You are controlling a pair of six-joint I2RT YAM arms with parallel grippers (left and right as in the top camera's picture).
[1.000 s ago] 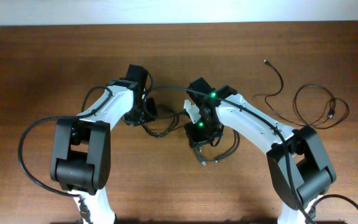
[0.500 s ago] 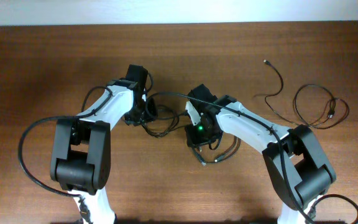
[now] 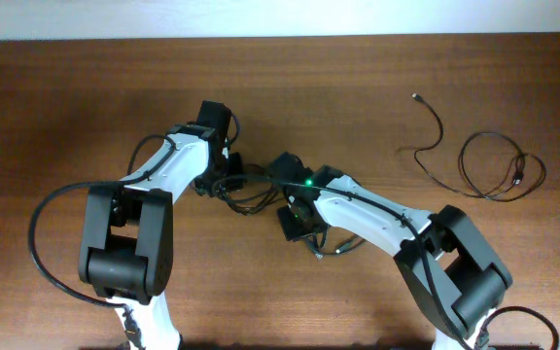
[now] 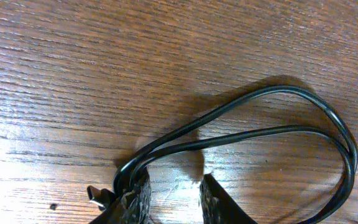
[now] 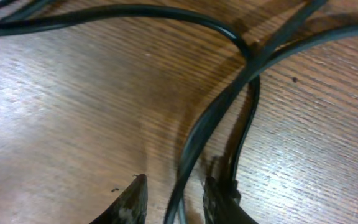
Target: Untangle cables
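We judged the job partly done: a freed cord lay spread on the tabletop well apart to the right, while the other cables sat knotted between the two arms at mid-table. Only the overhead view showed that split. The wrist views gave what it hid: the left fingers stood apart with bare wood between them, a doubled loop meeting one tip, gripping nothing we could see; the right fingers stood apart astride one strand, not yet clamped
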